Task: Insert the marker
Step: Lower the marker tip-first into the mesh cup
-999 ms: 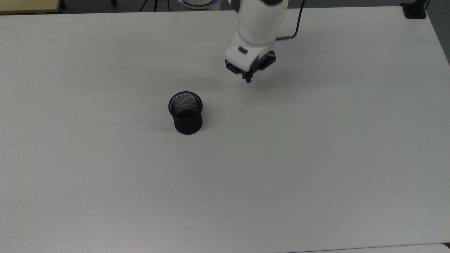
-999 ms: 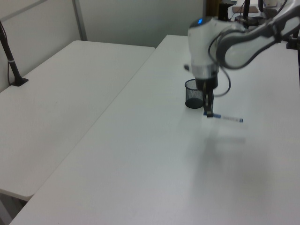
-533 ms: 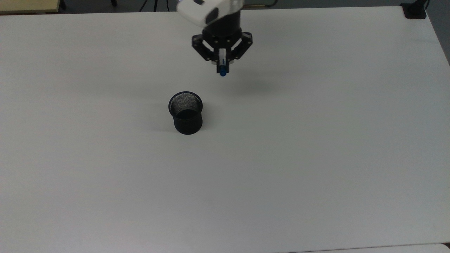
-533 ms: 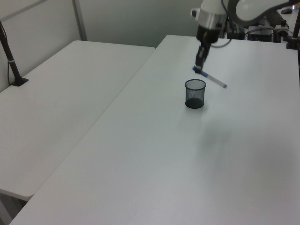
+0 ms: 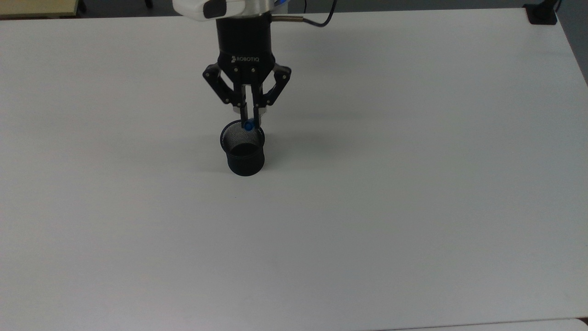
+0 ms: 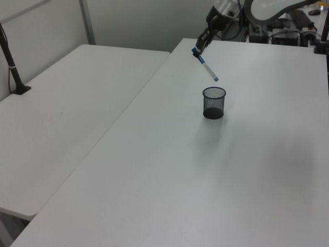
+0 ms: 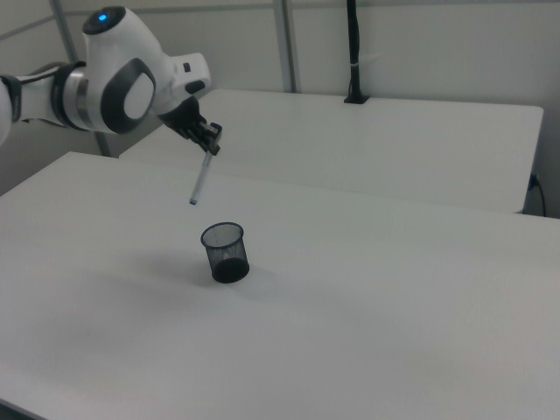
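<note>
A black mesh cup (image 5: pixel 243 154) stands upright on the white table (image 5: pixel 413 184). My gripper (image 5: pixel 250 120) hangs in the air beside the cup's far rim in the top view, shut on the marker (image 5: pixel 248 125), whose blue end points toward the camera. In the left view the marker (image 6: pixel 206 67) slants down from the gripper (image 6: pixel 197 50), its lower blue tip above the cup (image 6: pixel 214 103). In the right view the marker (image 7: pixel 200 179) hangs steeply from the gripper (image 7: pixel 210 146), tip above and left of the cup (image 7: pixel 225 252).
A second white table (image 6: pixel 67 108) adjoins on the left view's left, with a black clamped post (image 6: pixel 11 67) at its edge. Another black post (image 7: pixel 353 52) stands on the far table in the right view. A black clamp (image 5: pixel 542 14) sits at the top view's upper right corner.
The arm has swung to the top view's left and risen, carrying the marker from low over the table to above the cup's rim. The marker now slants steeply downward.
</note>
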{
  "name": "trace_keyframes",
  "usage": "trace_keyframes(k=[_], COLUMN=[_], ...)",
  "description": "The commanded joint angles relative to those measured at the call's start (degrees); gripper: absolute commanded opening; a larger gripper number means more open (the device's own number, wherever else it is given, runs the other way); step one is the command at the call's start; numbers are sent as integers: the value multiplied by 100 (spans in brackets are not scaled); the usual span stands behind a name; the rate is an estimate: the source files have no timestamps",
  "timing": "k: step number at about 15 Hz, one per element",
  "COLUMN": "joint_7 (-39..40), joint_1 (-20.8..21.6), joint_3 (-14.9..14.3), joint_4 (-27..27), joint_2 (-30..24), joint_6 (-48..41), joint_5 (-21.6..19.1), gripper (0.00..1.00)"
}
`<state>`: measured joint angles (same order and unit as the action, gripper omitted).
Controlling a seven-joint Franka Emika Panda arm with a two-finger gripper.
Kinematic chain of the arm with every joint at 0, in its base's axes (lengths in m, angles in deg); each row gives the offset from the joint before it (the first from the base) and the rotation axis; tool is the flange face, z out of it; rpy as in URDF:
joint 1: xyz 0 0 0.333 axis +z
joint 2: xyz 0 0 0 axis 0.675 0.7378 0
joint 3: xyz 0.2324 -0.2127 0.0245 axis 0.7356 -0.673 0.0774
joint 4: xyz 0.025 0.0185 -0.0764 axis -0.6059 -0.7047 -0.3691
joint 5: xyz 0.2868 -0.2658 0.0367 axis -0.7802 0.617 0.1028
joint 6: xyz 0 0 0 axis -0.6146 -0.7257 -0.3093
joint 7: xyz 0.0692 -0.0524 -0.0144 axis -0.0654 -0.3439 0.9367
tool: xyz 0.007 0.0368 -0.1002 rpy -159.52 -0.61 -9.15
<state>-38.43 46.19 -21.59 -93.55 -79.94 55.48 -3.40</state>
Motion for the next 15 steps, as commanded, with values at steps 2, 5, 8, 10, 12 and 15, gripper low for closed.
trace_keyframes(k=[2, 5, 8, 10, 12, 15], joint_7=[-185, -194, -194, -194, -194, -194], joint_1=[-162, -171, -198, -198, -198, -207], joint_3=[-22, -22, -22, -22, -22, -22], joint_4=[-79, -96, -245, -447, -605, -668], joint_2=[430, 650, 686, 677, 669, 651], joint_6=[774, 800, 818, 1097, 1275, 1293], joint_5=[219, 343, 421, 492, 492, 492], gripper=[0, 0, 0, 0, 0, 5])
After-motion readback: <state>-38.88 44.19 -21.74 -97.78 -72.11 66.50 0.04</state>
